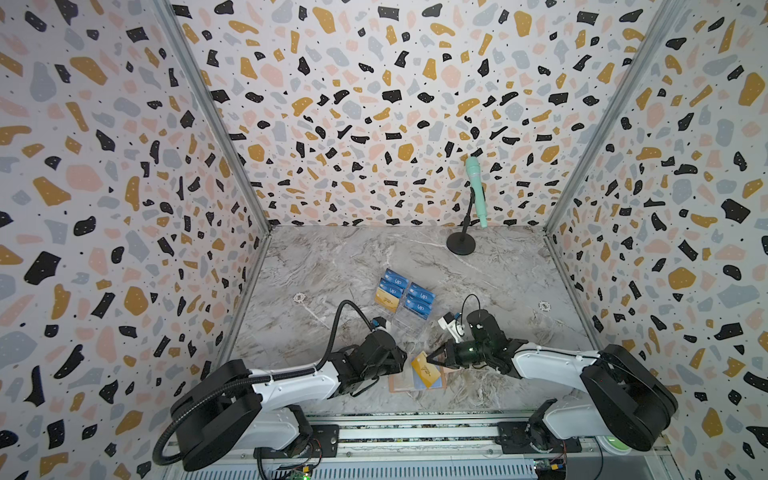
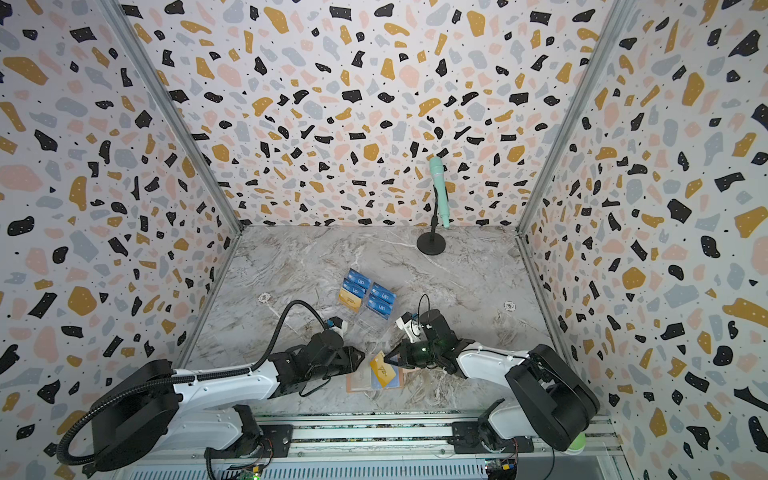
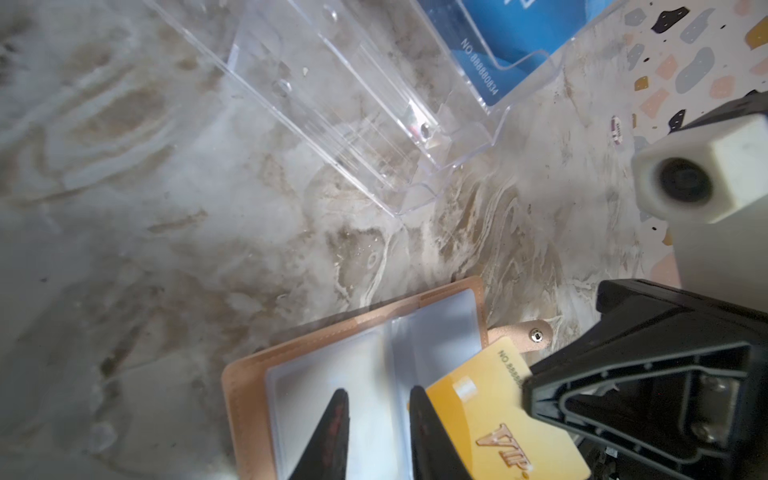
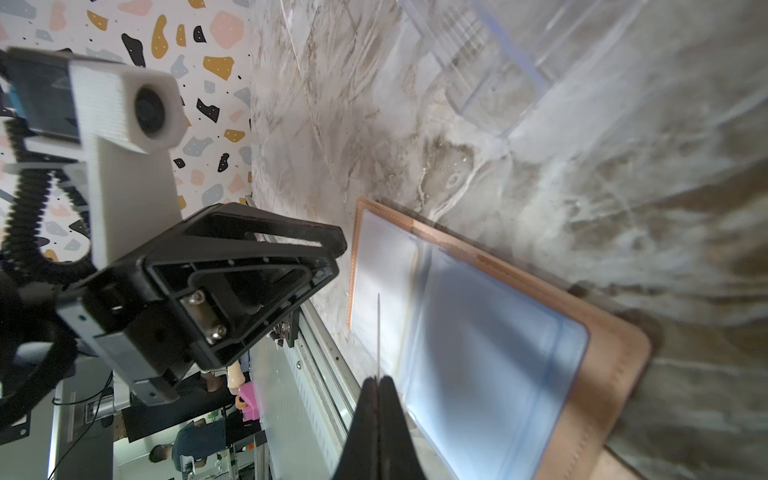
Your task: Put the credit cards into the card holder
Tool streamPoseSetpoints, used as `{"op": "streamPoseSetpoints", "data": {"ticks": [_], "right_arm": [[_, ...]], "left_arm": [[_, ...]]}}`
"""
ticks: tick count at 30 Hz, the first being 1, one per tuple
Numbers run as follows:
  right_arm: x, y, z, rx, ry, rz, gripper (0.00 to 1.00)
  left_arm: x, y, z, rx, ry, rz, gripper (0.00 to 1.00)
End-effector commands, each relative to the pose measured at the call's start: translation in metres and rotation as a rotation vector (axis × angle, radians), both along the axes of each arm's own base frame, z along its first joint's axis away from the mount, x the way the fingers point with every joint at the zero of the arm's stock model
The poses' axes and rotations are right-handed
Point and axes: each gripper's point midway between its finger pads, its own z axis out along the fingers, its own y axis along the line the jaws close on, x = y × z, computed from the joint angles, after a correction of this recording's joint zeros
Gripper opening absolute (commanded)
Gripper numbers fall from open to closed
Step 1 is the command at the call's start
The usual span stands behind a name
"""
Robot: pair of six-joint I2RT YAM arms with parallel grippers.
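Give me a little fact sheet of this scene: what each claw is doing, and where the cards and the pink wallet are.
right gripper: shut on a gold card, held tilted over the card holder
left gripper: jaws apart, nothing between them, over the holder's clear sleeves
card holder: lying open on the table, between the two grippers
waiting cards: blue cards and a second gold card in the clear stand
background: green microphone at the back
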Motion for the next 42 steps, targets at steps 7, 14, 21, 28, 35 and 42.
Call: {"op": "streamPoseSetpoints", "data": {"ticks": [7,14,21,28,35,42], "right_arm": [[0.001,0.002,-0.010,-0.018,0.026,-0.004,0.00],[0.001,0.000,-0.013,-0.035,0.029,-0.010,0.00],[0.002,0.002,-0.013,-0.032,0.030,-0.003,0.00],[0.003,0.005,-0.012,-0.026,0.029,0.004,0.00],[0.002,0.009,-0.013,-0.023,0.030,0.014,0.00],[0.003,0.012,-0.014,-0.017,0.030,0.012,0.00]], "left_arm": [[0.000,-0.013,-0.001,-0.050,-0.013,-0.037,0.22],[-0.004,-0.007,-0.012,-0.012,0.009,-0.036,0.18],[-0.011,0.003,-0.029,0.043,0.055,-0.035,0.13],[-0.016,0.013,-0.033,0.072,0.068,-0.026,0.12],[-0.019,0.017,-0.037,0.089,0.075,-0.032,0.13],[-0.021,0.020,-0.040,0.082,0.081,-0.024,0.13]]}}
